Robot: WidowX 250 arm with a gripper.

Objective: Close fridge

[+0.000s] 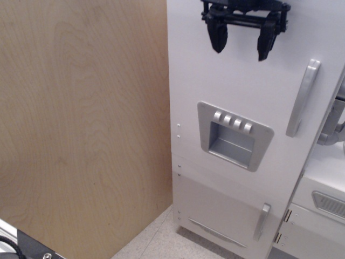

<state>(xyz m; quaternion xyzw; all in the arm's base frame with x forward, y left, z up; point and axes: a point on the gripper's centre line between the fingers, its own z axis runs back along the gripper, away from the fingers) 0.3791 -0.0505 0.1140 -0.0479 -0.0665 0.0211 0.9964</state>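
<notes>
The tall white fridge (237, 97) fills the right half of the view. Its large door lies nearly flat against the body, with the long silver handle (303, 98) at its right edge and the grey dispenser panel (233, 135) with several buttons below the middle. The shelves inside are hidden. My black gripper (241, 40) hangs at the top, in front of the upper door face. Its two fingers are spread apart and hold nothing. Whether the fingertips touch the door I cannot tell.
A smaller lower door with a short silver handle (262, 220) sits under the large door. A white unit with a grey vent panel (329, 204) stands at the right. A large wooden panel (81, 124) fills the left. Speckled floor (156, 243) shows at the bottom.
</notes>
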